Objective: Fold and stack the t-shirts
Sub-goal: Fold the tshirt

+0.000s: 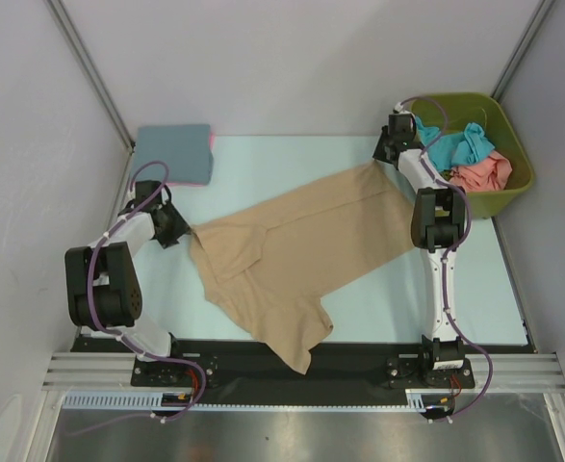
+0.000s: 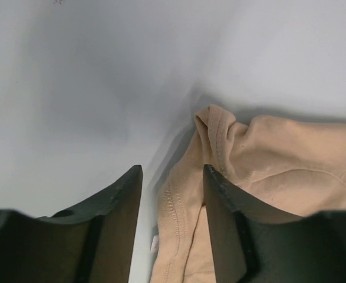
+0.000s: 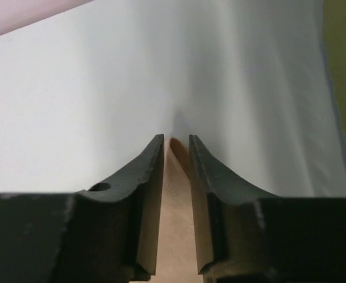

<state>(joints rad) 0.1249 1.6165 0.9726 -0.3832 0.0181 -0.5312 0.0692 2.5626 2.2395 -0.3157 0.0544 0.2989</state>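
Tan t-shirt (image 1: 292, 250) lies slantwise on the tabletop (image 1: 263, 159) — long axis from far-right corner toward the left edge. At its left end the left gripper (image 2: 171, 171) gapes, holding nothing; the right gripper (image 3: 175, 138), barely parted, straddles the far tip.

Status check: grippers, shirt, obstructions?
Left gripper open at tan t-shirt edge. Right gripper slightly open, shirt corner between jaws. Shirt spread unfolded on table. No obstruction seen.

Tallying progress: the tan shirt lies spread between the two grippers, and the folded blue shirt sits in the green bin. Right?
No. The folded blue shirt lies on the table, far left, not in the green bin; the top external view shows it. The tan shirt does lie spread between the left gripper and right gripper.
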